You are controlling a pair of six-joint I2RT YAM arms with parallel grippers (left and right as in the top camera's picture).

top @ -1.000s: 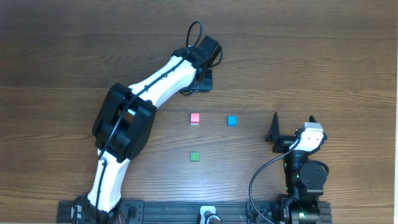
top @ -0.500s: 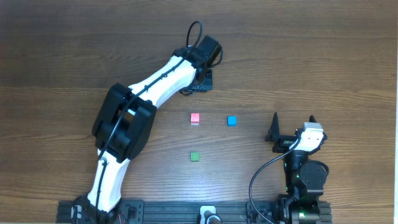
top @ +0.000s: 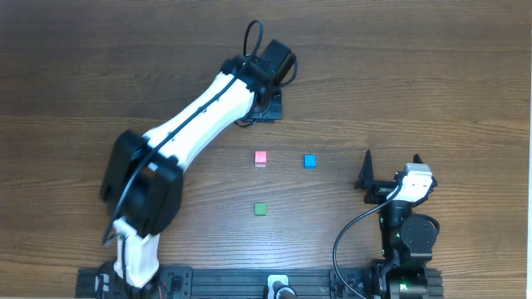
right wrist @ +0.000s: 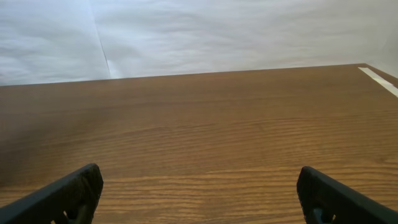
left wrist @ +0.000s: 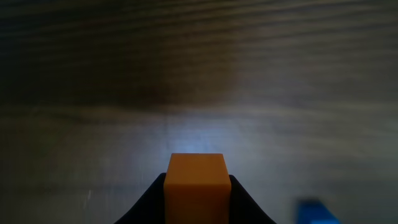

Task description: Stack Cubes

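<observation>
a: where's the orange cube (left wrist: 194, 186)?
b: clamped in the left gripper (top: 268, 106), which is on the far side of the pink cube (top: 261, 157), away from the arm bases.
a: and the other cubes?
b: the blue cube (top: 310, 160) lies near the pink cube on its right, not touching. the green cube (top: 260, 209) lies on the pink cube's near side, in line with it.
a: the right gripper (top: 391, 164)?
b: jaws spread wide, holding nothing, well to the right of the pink cube, over the bare table (top: 465, 83).
</observation>
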